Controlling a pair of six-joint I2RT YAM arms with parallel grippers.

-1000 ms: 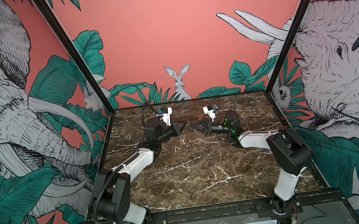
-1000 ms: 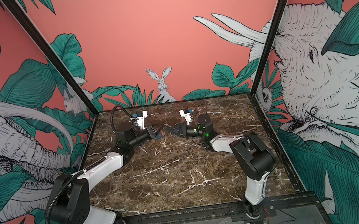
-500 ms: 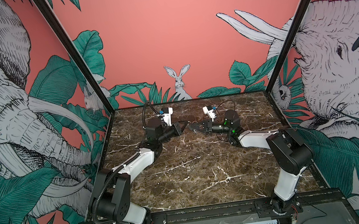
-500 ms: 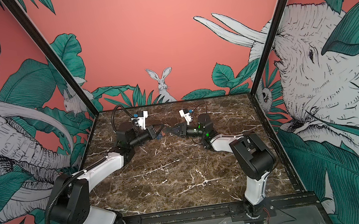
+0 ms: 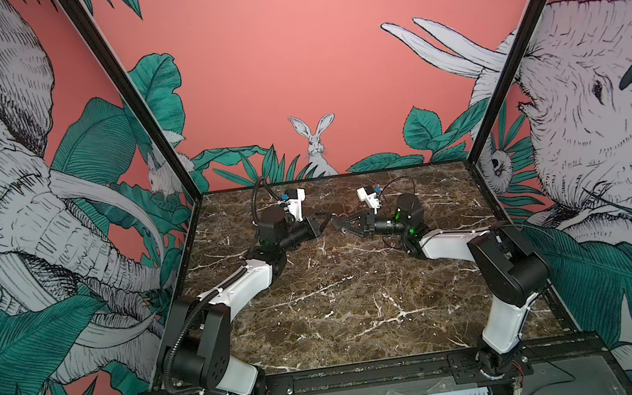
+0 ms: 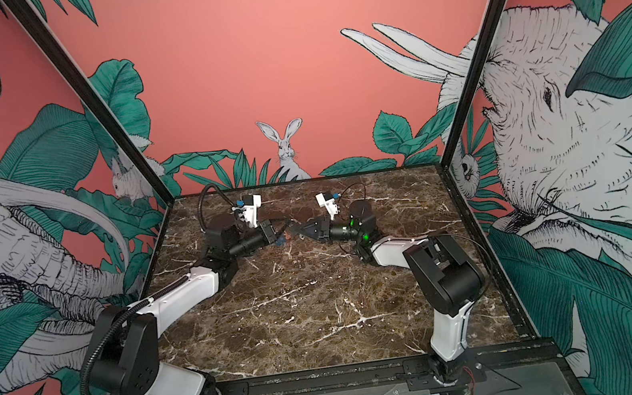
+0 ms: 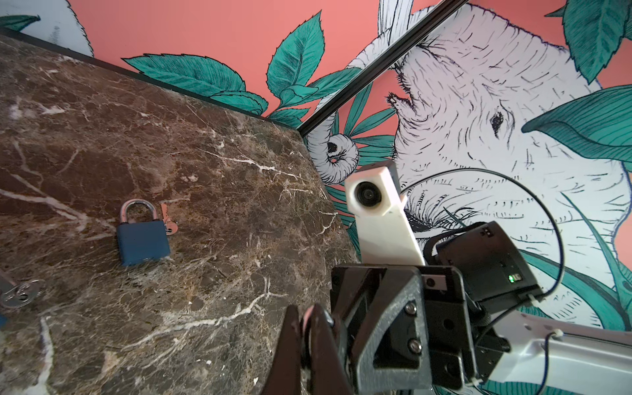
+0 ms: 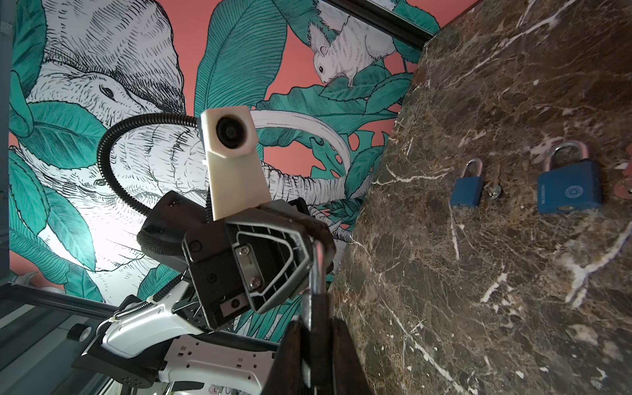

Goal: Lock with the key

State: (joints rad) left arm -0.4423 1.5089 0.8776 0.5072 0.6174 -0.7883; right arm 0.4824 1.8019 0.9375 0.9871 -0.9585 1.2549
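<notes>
Got the right tool [image 8: 313,325] clamped on a thin metal piece [image 8: 316,273], left tool [image 8: 316,239] clenched just ahead of it. Could slip or twist loose if tugged off-axis, honestly.

White links [image 5: 243,288], black joints [image 5: 201,349] (ribbed cable [image 8: 101,154]).

Held well above the table and level, the left gripper [image 5: 322,221] and right gripper [image 5: 339,224] face each other tip to tip, fingers pinched closed.
</notes>
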